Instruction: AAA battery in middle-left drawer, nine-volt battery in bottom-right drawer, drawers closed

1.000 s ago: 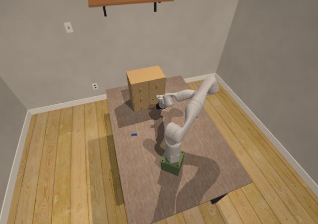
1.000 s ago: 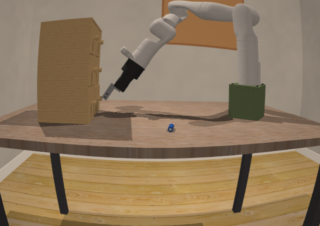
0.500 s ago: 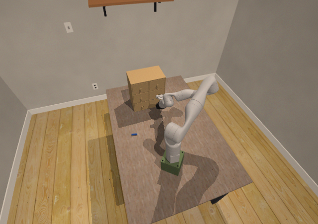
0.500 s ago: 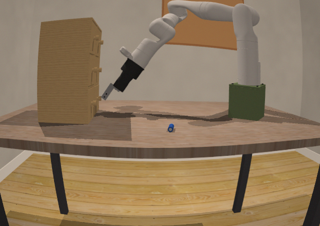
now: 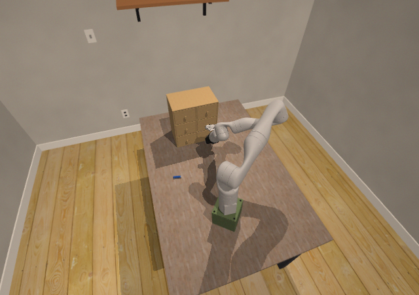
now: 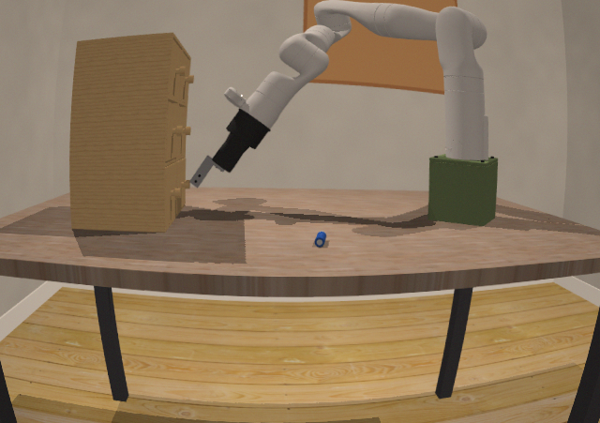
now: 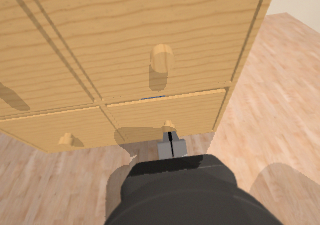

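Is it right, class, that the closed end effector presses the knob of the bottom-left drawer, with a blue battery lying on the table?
Not quite: the wrist view shows the closed end effector at the bottom-right drawer knob. The blue battery does lie on the table.
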